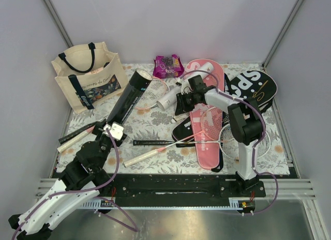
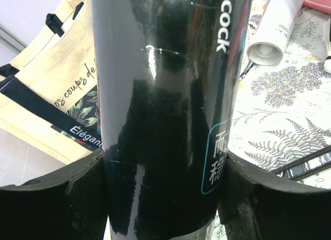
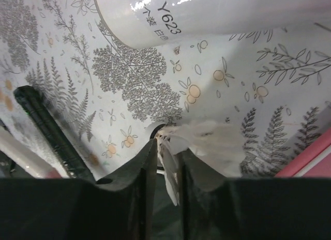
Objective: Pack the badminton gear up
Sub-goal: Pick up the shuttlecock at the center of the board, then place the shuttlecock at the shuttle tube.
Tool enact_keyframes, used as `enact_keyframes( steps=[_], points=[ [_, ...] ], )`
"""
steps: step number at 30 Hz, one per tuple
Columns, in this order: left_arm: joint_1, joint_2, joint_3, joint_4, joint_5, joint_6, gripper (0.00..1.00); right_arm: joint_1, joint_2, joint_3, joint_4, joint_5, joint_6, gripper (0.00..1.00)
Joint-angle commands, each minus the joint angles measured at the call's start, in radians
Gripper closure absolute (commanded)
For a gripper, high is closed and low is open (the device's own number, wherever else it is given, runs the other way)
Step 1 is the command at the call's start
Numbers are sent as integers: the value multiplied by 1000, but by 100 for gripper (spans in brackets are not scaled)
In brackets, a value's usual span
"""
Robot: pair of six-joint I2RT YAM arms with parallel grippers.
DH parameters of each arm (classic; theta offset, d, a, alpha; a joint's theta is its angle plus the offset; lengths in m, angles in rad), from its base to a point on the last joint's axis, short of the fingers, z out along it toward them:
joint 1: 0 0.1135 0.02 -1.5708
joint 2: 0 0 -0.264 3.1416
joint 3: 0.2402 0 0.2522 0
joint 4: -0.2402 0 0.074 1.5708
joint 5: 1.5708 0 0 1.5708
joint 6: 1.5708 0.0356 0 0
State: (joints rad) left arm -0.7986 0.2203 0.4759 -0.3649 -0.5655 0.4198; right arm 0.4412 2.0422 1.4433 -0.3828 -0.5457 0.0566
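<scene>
My left gripper is shut on the lower end of a long black shuttlecock tube, which slants up past the tote's right side. In the left wrist view the tube fills the gap between my fingers. My right gripper is shut on the feathers of a white shuttlecock, low over the mat beside a white tube, which also shows in the right wrist view. A pink cover and a black cover lie to the right. Rackets lie across the mat.
A cream tote with navy handles stands at the back left, its mouth open. A purple-pink snack packet lies at the back of the flowered mat. More racket handles lie at the left. Walls close three sides.
</scene>
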Motion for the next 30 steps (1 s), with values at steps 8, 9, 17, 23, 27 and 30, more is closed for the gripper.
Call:
enact_keyframes(
  steps=[8,9,17,23,27,30],
  points=[
    [-2,30,13,93,39,0,58,-22,-312,0,-42,-50,71,100],
    [-2,31,15,89,48,0,58,-22,-356,17,-65,-28,72,100],
    [-2,33,10,64,232,24,59,-22,-649,164,-116,-13,92,100],
    [-2,66,26,57,341,34,59,-21,-752,210,-107,-102,130,100],
    [-2,82,32,58,383,47,59,-21,-792,187,-79,-144,150,100],
    [-1,82,33,60,430,56,59,-19,-792,171,-74,-181,167,100]
  ],
)
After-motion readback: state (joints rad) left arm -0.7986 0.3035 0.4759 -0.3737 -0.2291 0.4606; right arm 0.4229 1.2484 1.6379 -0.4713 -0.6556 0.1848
